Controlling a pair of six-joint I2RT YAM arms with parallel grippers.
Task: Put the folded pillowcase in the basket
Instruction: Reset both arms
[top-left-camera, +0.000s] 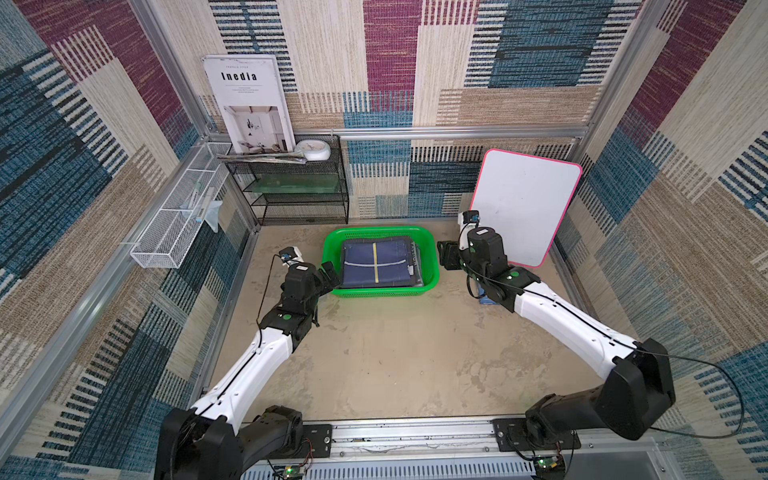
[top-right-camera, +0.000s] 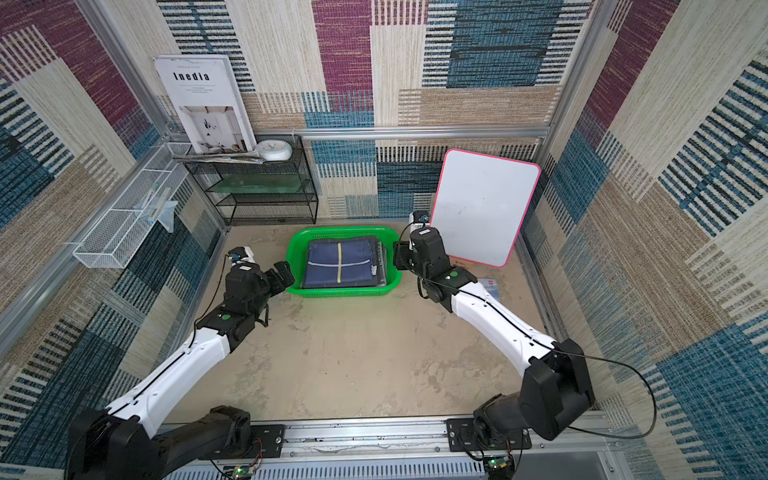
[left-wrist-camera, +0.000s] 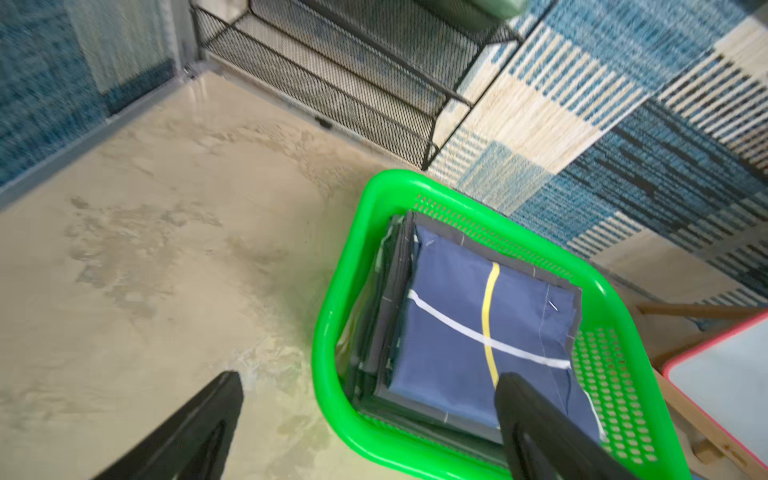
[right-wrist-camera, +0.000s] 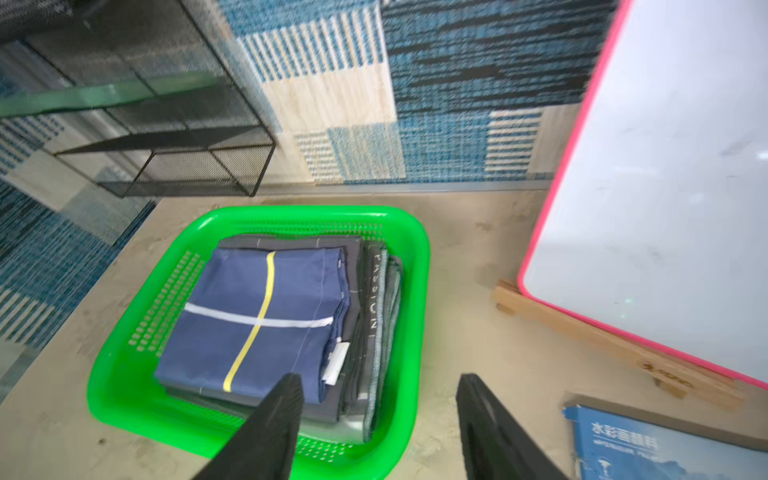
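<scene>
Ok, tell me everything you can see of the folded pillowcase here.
The navy blue fabric pillowcase is folded into a neat flat rectangle, with a yellow stripe crossing a white one and a small white tag at one edge. It lies level atop a stack of grey folded cloth inside the bright green perforated plastic basket. The left claw and right claw are open, gripping nothing.

The blue booklet (right-wrist-camera: 665, 449) is cut off by the right wrist view's edge and partly hidden behind the right arm (top-left-camera: 561, 316) in both top views, while the folded pillowcase (right-wrist-camera: 249, 316) covers most of the grey cloth (right-wrist-camera: 356, 299) beneath.
</scene>
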